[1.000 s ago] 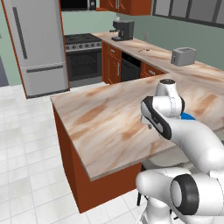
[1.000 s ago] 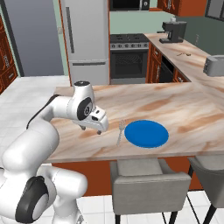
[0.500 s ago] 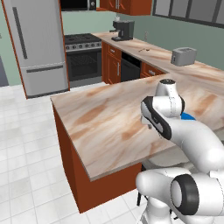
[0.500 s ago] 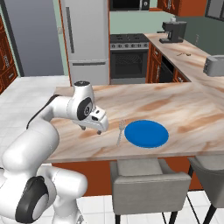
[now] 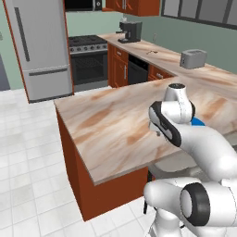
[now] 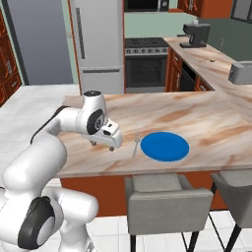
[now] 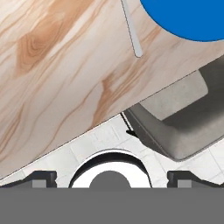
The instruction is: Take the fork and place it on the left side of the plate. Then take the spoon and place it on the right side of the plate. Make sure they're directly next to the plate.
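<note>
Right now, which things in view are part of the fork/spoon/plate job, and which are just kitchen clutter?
Job:
- fork, on the island counter just left of the plate
- plate, blue

Lying about:
- toaster
- coffee machine
- chair

I can't make out the spoon.

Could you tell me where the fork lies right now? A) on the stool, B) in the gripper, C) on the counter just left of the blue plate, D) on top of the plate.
C: the fork lies flat on the counter, close beside the left edge of the plate.
</note>
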